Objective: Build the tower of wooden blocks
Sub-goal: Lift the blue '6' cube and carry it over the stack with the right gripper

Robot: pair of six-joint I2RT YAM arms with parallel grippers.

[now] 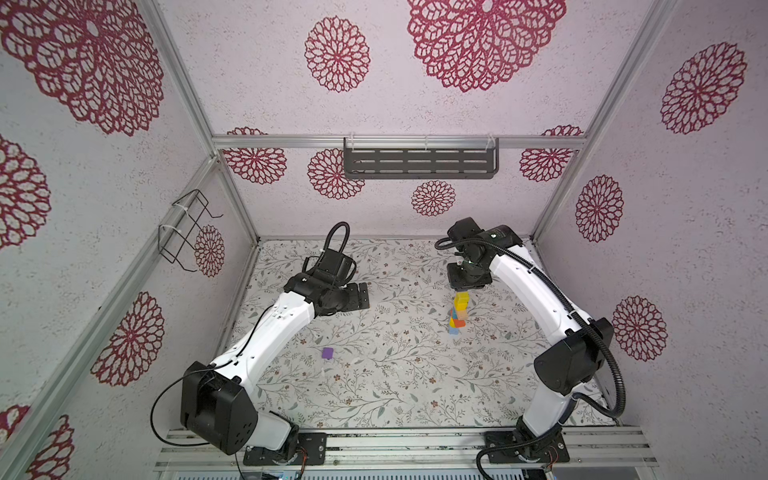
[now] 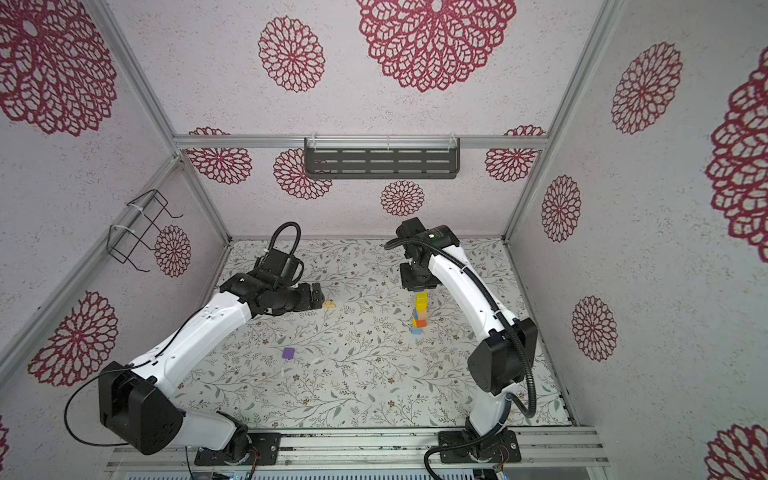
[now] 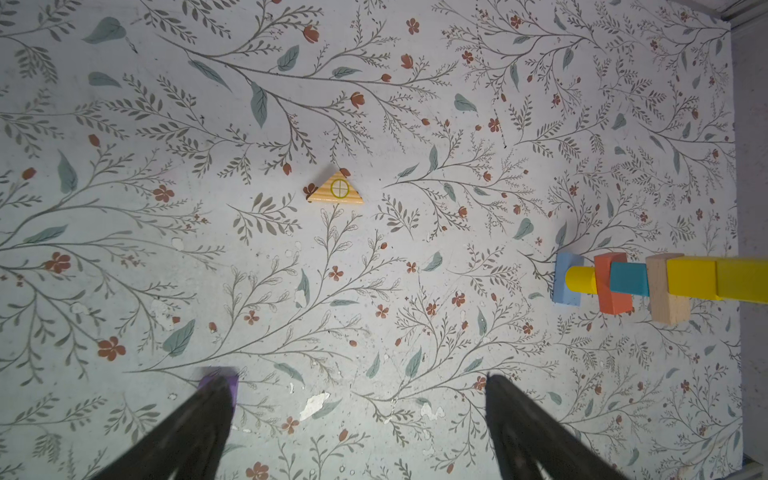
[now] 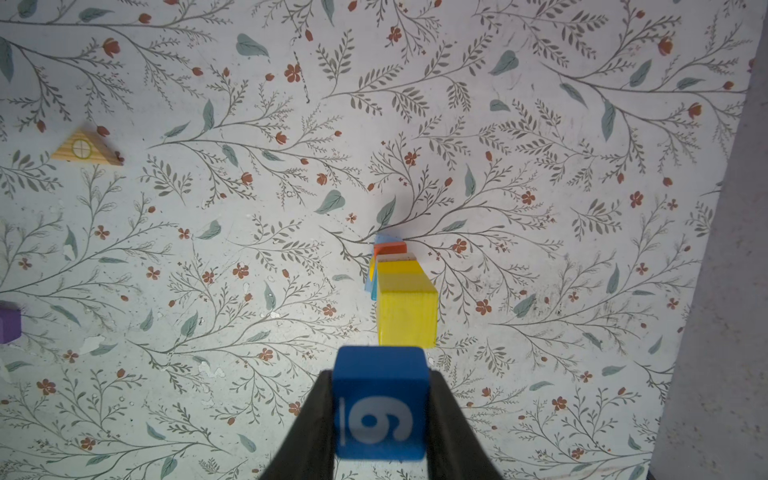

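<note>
The wood block tower [image 1: 458, 312] [image 2: 420, 313] stands right of centre on the floral mat. It is a narrow column: light blue base, yellow cylinder, orange, teal, tan, with yellow blocks on top [image 3: 623, 282] [image 4: 406, 303]. My right gripper [image 4: 380, 374] hangs just above it [image 1: 465, 279], shut on a blue cube marked "6" [image 4: 380, 405]. My left gripper [image 3: 353, 378] [image 1: 360, 296] is open and holds nothing. It hovers above the mat to the left. A tan triangle block [image 3: 336, 190] [image 2: 329, 304] lies beyond its fingers. A purple block [image 1: 327, 353] [image 3: 233, 384] lies on the mat, partly behind one finger.
A dark slotted shelf [image 1: 419, 162] hangs on the back wall and a wire rack [image 1: 187, 228] on the left wall. The right side wall [image 4: 715, 291] stands well away from the tower. Aluminium rails [image 1: 395, 440] carry both arm bases at the front edge.
</note>
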